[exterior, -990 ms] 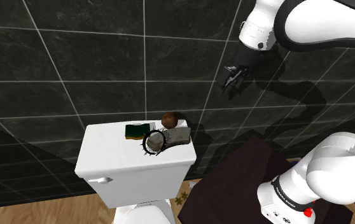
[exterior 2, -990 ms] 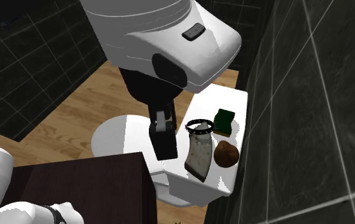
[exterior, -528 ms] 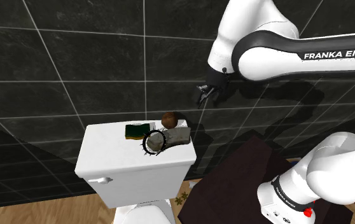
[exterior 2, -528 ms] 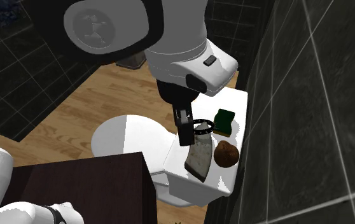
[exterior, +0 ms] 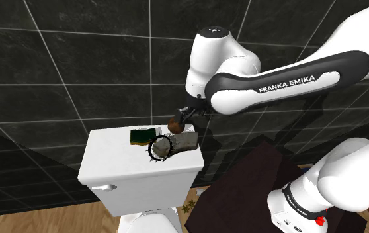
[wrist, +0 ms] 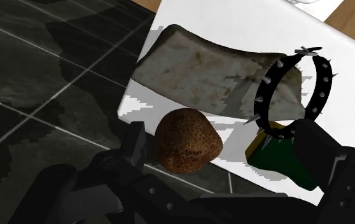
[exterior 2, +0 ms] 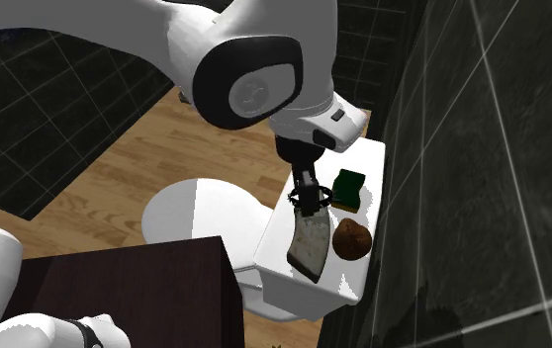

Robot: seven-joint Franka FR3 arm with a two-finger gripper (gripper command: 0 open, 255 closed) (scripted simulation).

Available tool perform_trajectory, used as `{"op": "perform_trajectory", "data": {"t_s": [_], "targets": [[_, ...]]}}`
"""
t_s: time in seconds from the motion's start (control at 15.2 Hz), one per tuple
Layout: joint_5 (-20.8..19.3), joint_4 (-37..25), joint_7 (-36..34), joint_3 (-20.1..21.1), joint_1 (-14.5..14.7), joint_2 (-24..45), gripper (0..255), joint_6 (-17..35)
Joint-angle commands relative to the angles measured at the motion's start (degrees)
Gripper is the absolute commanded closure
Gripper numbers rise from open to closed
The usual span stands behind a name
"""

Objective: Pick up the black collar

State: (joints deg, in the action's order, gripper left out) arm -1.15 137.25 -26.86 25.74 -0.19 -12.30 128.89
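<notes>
Claw [wrist: 224,137] open, fingers apart, gripping nothing, above the toilet tank lid [wrist: 354,83]. Black spiked collar [wrist: 265,105] lies ahead of one finger, leaning on a grey cloth [wrist: 201,73] and beside a green sponge [wrist: 284,159]. A brown lump [wrist: 187,141] sits by the other finger.

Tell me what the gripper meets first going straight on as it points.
Probably the brown, rough round lump on the white toilet tank lid, just ahead of the open black gripper; depth unclear.

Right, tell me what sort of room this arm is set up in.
Most likely a bathroom: a white toilet tank above its bowl, dark tiled walls and a wooden floor.
</notes>
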Motion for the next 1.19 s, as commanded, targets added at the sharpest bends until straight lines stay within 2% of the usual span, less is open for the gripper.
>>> {"op": "perform_trajectory", "data": {"t_s": [0.0, 0.26, 0.46, 0.99, 1.12], "targets": [[-3.47, -1.65, -3.47, 1.66, -0.65, 4.97, 0, 2.58], [-12.37, -5.97, -11.84, 3.56, -0.51, 15.2, 0, 5.82], [-19.51, -10.17, -18.04, 3.08, 1.25, 23.02, 0, 6.9], [-24.87, -10.01, -22.4, 0.99, 2.87, 28.46, 0, 11.2], [-24.86, -10.01, -22.39, 0.97, 2.89, 28.45, 0, 11.21]]}}
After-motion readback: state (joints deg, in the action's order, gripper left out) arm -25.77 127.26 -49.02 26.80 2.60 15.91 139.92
